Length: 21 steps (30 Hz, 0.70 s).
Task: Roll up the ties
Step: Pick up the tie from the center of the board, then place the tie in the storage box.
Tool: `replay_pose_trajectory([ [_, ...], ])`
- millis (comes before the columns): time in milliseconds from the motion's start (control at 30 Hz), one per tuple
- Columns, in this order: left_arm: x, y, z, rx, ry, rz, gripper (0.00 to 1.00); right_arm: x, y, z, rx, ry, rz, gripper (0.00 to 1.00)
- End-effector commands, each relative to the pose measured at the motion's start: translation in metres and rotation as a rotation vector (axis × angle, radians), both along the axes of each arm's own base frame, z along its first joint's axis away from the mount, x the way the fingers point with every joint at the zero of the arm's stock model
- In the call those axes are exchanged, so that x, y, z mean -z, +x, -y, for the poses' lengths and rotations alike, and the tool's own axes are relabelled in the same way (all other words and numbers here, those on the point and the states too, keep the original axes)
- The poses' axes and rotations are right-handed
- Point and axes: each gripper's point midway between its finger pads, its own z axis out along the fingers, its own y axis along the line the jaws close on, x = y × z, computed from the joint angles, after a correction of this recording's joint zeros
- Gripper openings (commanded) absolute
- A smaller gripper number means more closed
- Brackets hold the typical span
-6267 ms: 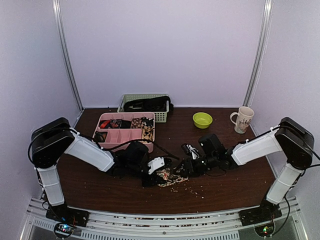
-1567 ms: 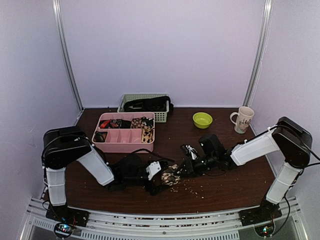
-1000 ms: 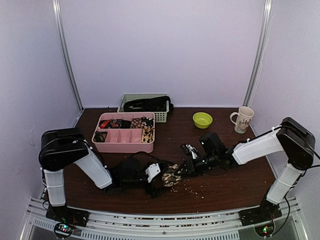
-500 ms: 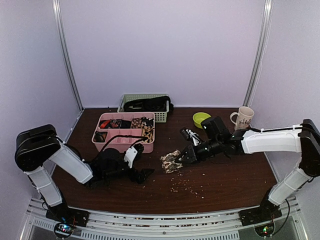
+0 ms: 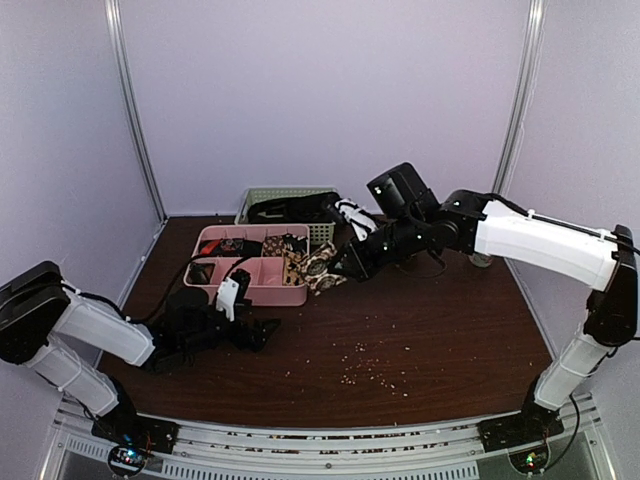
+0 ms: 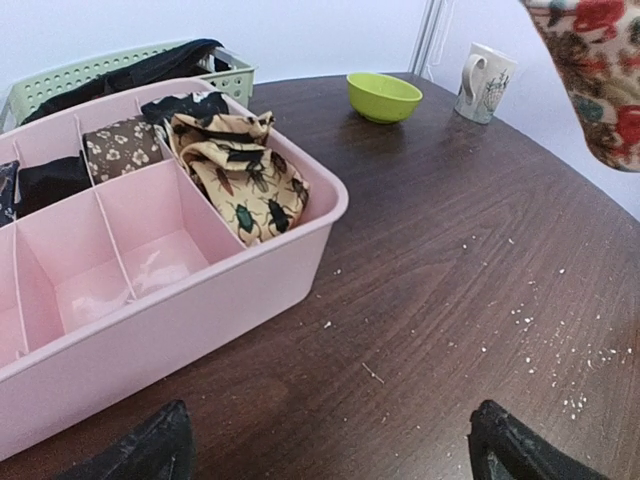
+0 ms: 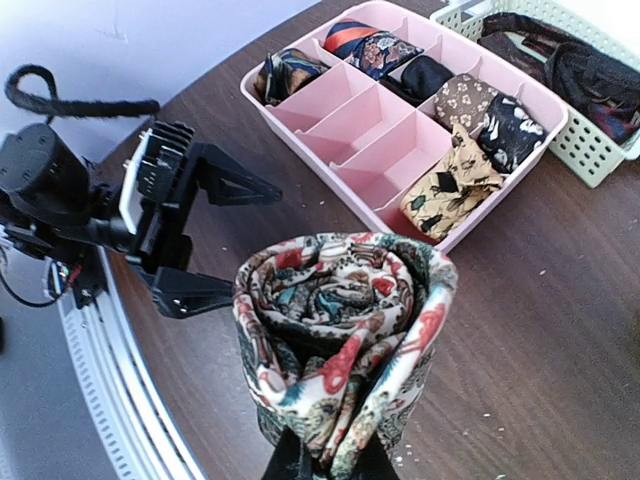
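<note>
A rolled tie (image 7: 340, 340) with a red, tan and teal print hangs in the air, and my right gripper (image 7: 322, 462) is shut on its lower edge. From above, this rolled tie (image 5: 320, 268) hovers just past the right end of the pink tray (image 5: 262, 296). Several rolled ties fill the tray's back compartments, with a tan beetle-print one (image 6: 245, 180) at the front right. My left gripper (image 6: 336, 452) is open and empty, low over the table in front of the tray. In the top view the left gripper (image 5: 258, 333) lies left of the held tie.
A green basket (image 5: 290, 193) holding dark ties stands behind the tray. A green bowl (image 6: 383, 95) and a white mug (image 6: 485, 68) sit at the back right. Crumbs (image 5: 365, 365) are scattered over the brown table. The tray's front middle compartments (image 7: 375, 125) hold nothing.
My right gripper has lifted the rolled tie off the table and carried it back and left to the tray's right end. The left arm has drawn back to the left, its gripper open.
</note>
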Motion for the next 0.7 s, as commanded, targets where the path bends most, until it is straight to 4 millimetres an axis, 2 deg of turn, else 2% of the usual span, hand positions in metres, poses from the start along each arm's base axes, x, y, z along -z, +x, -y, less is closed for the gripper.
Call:
replay_pose_trajectory([
  [0, -0.010, 0.004, -0.017, -0.066, -0.019, -0.004, 0.98, -0.010, 0.021, 0.002, 0.019, -0.192, 0.180, 0.00],
  [167, -0.022, 0.010, -0.036, -0.135, -0.044, 0.002, 0.98, -0.014, 0.049, -0.021, 0.031, -0.338, 0.326, 0.00],
  [267, -0.016, 0.006, -0.055, -0.193, -0.035, -0.008, 0.98, -0.015, 0.063, -0.034, 0.042, -0.407, 0.406, 0.00],
  [467, -0.023, 0.009, -0.091, -0.346, -0.040, -0.016, 0.98, -0.019, 0.081, -0.069, 0.033, -0.462, 0.553, 0.00],
  [667, -0.020, 0.009, -0.128, -0.498, -0.116, -0.065, 0.98, -0.020, 0.093, -0.107, 0.001, -0.455, 0.700, 0.00],
])
